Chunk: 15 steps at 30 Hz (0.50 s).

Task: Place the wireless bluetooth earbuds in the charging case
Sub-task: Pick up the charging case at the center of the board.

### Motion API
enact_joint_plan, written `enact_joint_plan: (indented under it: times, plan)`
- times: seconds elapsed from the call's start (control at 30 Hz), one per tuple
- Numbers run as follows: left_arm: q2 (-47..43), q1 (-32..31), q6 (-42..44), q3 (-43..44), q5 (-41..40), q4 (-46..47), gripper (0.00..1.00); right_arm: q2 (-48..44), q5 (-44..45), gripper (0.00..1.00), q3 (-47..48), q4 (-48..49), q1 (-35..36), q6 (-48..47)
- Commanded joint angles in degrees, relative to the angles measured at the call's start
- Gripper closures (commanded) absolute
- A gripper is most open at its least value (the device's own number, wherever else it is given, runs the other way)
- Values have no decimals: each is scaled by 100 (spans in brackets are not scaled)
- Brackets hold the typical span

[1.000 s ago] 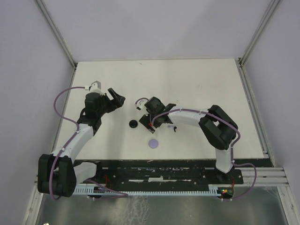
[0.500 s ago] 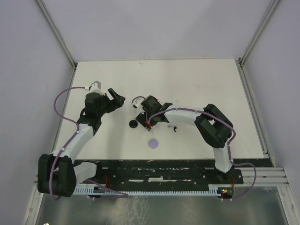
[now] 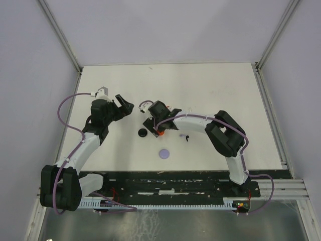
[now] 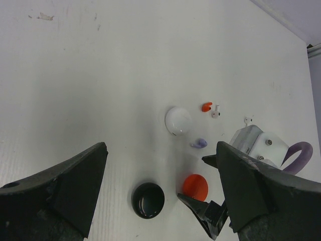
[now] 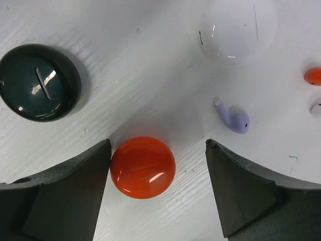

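Both apart: right claw (image 5: pixel 158 146) shifted left, over red case (image 5: pixel 143 167); left claw (image 4: pixel 161 150) unmoved.

Right wrist view's edge crops the red earbud (image 5: pixel 314 76) and white earbud (image 5: pixel 317 106).

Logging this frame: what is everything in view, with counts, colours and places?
Round cases: 4; black, red and white clustered mid-table, lavender alone toward the near edge.
Earbuds: lavender 2, red 1, white apparently 2; most beside the white case.
Small black item: 1, beside the right arm; too small to identify.
Table: 1, white.
Left fingers: 2, black, open and empty, left of the cluster.
Right fingers: 2, black, open, red case seen between them.
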Motion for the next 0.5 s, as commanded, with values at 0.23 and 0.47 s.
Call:
enact_joint_plan:
  times: [0.23, 0.47]
  plan:
    - [-63, 13, 310, 178, -63, -3, 5, -201, -111, 15, -176, 160, 30, 44]
    - [-63, 9, 311, 187, -63, -23, 5, -428, -371, 15, -511, 291, 28, 139]
